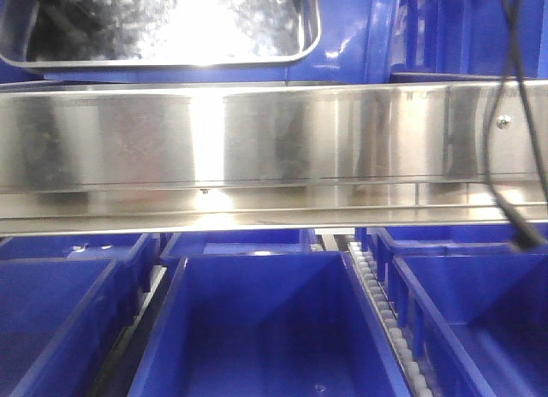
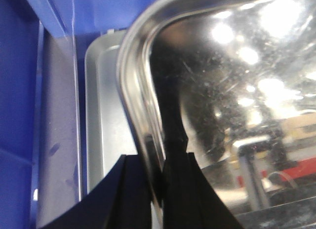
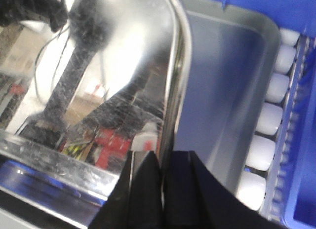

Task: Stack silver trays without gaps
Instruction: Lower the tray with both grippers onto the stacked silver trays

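Observation:
A shiny silver tray (image 2: 237, 81) fills the left wrist view. My left gripper (image 2: 156, 159) is shut on its left rim, one finger inside the tray and one outside. In the right wrist view the same tray (image 3: 113, 66) has its right rim pinched by my right gripper (image 3: 165, 155). A second silver tray (image 2: 106, 120), duller, lies beneath and sticks out to the left; its right part (image 3: 222, 91) shows past the held rim. The front view shows a silver tray (image 1: 171, 29) at the top left, with neither gripper in sight.
A long steel shelf rail (image 1: 274, 149) crosses the front view, with a black cable (image 1: 505, 157) hanging at its right. Blue bins (image 1: 274, 328) stand in a row below it. A blue bin wall (image 2: 19, 115) rises left of the trays and white rollers (image 3: 271, 91) run along their right.

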